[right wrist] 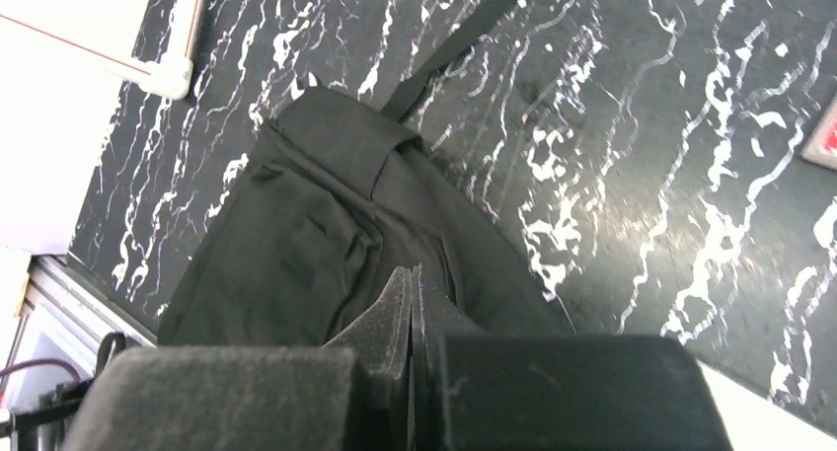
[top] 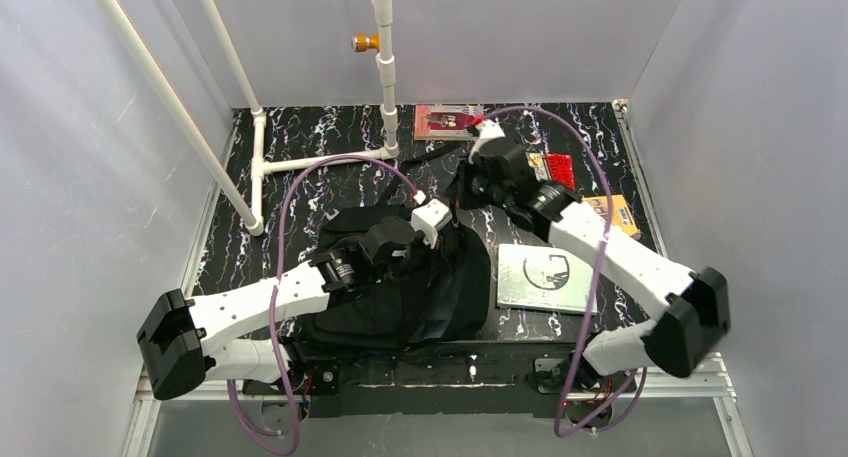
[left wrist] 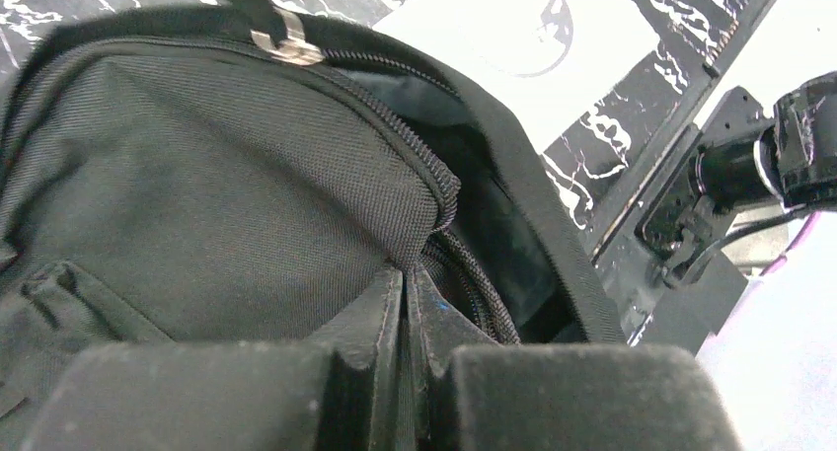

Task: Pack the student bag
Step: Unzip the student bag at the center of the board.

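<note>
The student bag (top: 400,287) lies black and rumpled between the two arms, with its main zip open. My left gripper (top: 443,235) is shut on the edge of the bag's zipped front flap (left wrist: 296,175); in the left wrist view the flap's corner runs in between my fingertips (left wrist: 390,293), and the dark inside of the bag (left wrist: 503,224) gapes beside them. My right gripper (top: 467,189) is shut and empty, in the air above the bag's far end. In the right wrist view the bag (right wrist: 296,234) spreads out just beyond the tight-pressed tips, and its strap (right wrist: 454,46) trails away over the table.
A white book (top: 547,277) lies right of the bag. A red book (top: 448,120), a small red item (top: 558,167) and an orange book (top: 620,212) lie at the back right. A white pipe frame (top: 300,162) stands at the back left.
</note>
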Robot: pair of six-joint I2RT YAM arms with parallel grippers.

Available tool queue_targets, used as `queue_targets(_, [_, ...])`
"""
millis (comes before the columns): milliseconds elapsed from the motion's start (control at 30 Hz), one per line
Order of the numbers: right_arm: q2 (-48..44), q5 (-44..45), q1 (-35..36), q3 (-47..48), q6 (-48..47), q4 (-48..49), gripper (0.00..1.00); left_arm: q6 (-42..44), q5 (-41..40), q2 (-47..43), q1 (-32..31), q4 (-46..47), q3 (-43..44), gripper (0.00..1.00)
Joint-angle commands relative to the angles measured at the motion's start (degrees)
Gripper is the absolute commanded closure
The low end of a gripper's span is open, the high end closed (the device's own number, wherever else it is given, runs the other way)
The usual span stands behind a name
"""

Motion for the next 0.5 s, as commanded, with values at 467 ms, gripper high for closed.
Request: queue_targets(467, [30.5, -16.9, -1.9, 27.2, 0.1, 7.2, 0.99, 2.4, 7.9, -3.5, -2.5, 1.8, -0.9, 1.00])
